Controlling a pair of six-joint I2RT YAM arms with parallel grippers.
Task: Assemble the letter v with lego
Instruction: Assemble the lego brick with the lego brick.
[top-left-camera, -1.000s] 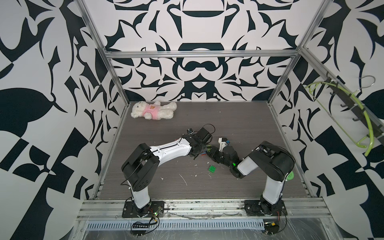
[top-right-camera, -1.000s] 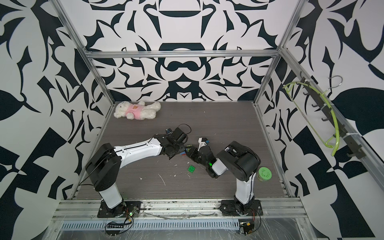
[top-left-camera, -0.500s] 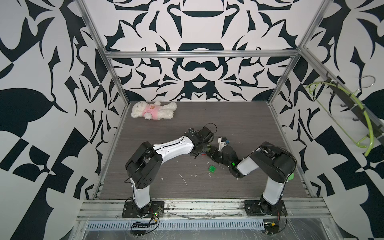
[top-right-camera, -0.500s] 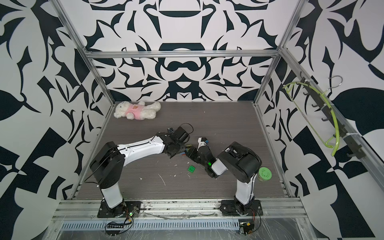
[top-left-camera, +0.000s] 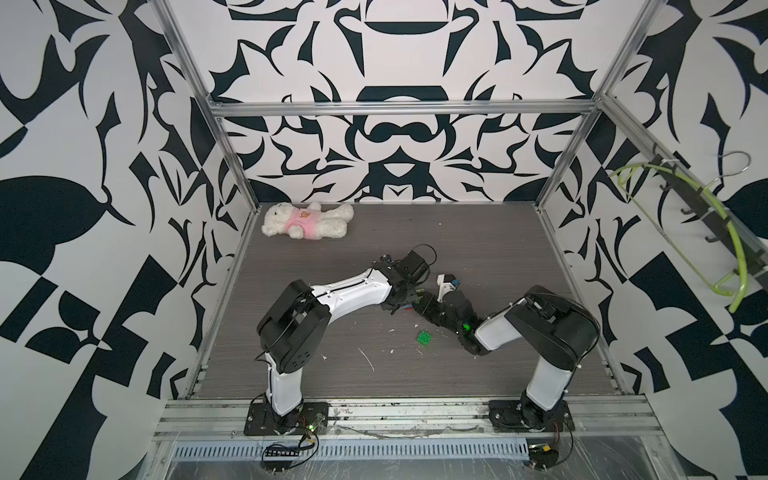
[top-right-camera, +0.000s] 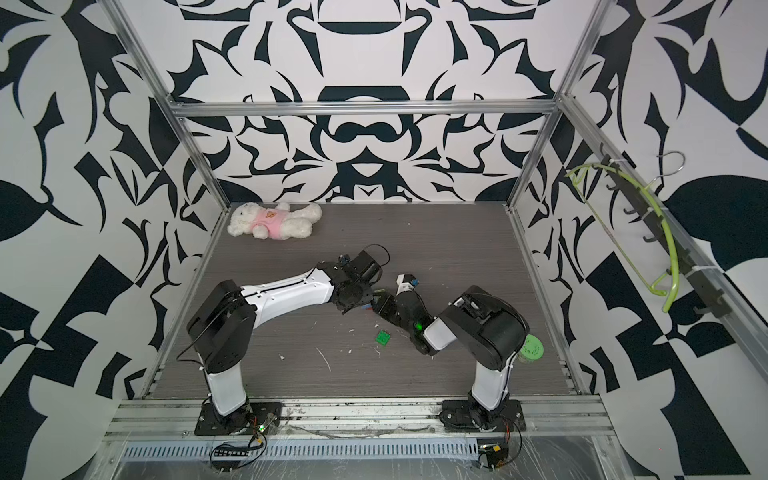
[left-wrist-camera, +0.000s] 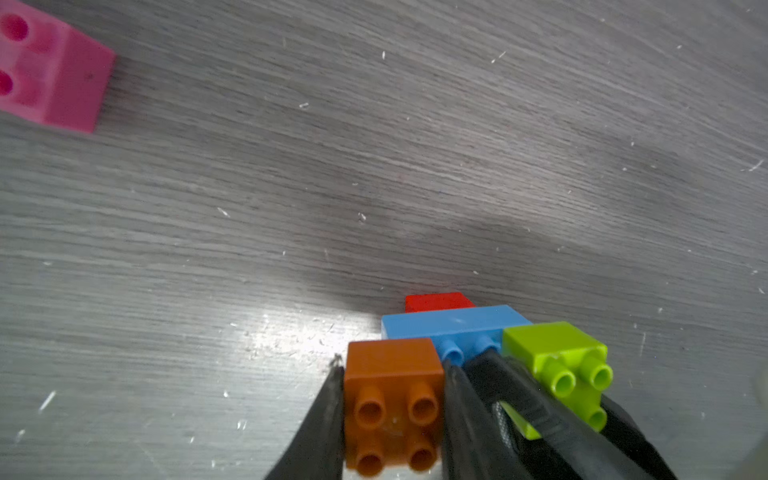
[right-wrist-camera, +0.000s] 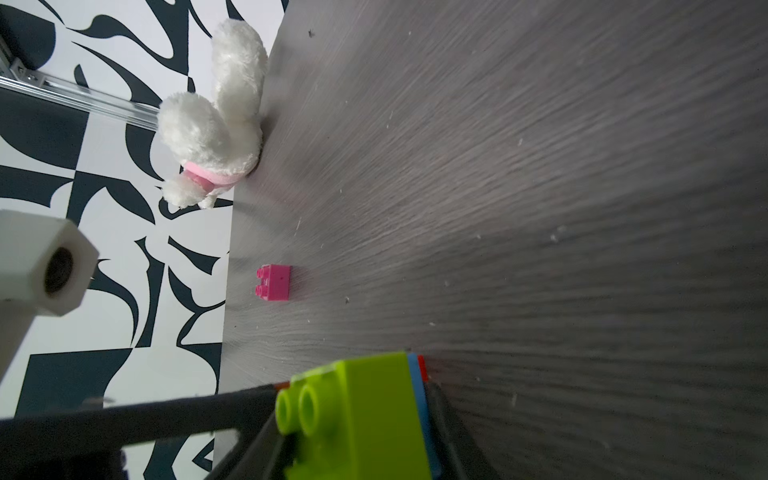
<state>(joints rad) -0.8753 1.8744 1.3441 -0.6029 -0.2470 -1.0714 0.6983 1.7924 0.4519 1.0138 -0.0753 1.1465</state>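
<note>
In the left wrist view my left gripper (left-wrist-camera: 392, 369) is shut on an orange lego brick (left-wrist-camera: 392, 399), studs toward the camera. The orange brick is joined to a longer blue brick (left-wrist-camera: 453, 326), with a red brick (left-wrist-camera: 436, 301) behind and a lime-green brick (left-wrist-camera: 561, 361) beside it. My right gripper (right-wrist-camera: 357, 409) is shut on the lime-green brick (right-wrist-camera: 365, 415); its black fingers (left-wrist-camera: 519, 399) show in the left wrist view. In both top views the two grippers meet low over mid-table (top-left-camera: 417, 302) (top-right-camera: 374, 301). A pink brick (right-wrist-camera: 274, 282) (left-wrist-camera: 54, 70) lies loose on the table.
A loose green brick (top-left-camera: 424, 337) (top-right-camera: 383, 337) lies on the table in front of the grippers. A white plush bear (top-left-camera: 307, 220) (top-right-camera: 274, 222) lies at the back left corner. A green round lid (top-right-camera: 532, 348) sits behind the right arm. White crumbs dot the grey table (top-left-camera: 478, 241).
The left arm's elbow has shifted slightly to the right. Both grippers stay together at the same spot with their grips unchanged.
</note>
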